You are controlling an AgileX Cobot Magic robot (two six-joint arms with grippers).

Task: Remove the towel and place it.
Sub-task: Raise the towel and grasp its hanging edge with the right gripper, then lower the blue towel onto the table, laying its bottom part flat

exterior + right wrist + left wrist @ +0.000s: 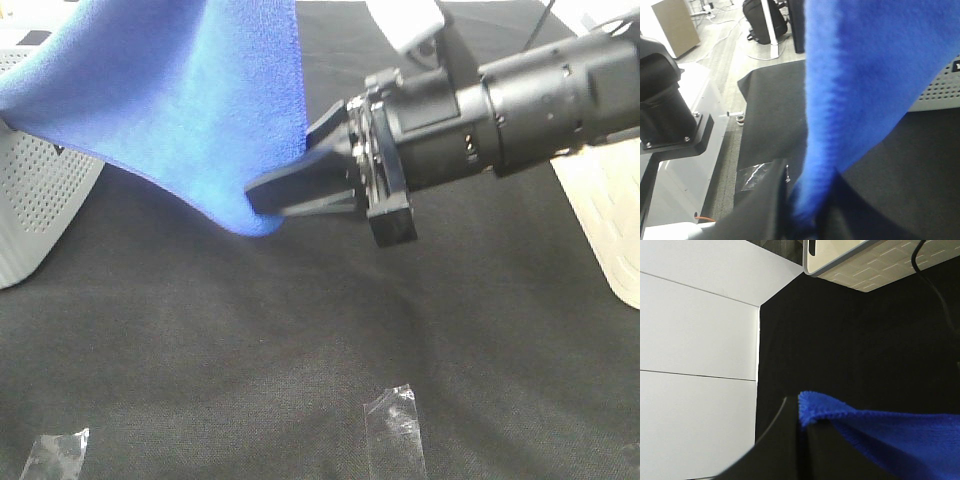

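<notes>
The bright blue towel hangs lifted above the black table cloth, stretched from the upper left down to a low corner. My right gripper reaches in from the right and is shut on that low corner. In the right wrist view the towel drops between the dark fingers of the right gripper. My left gripper is shut on a stitched edge of the towel. The left gripper is out of the exterior view.
A white perforated basket stands at the left, partly under the towel. Another white perforated piece lies at the right edge. Two bits of clear tape are stuck near the front. A beige box and a black cable are in the left wrist view.
</notes>
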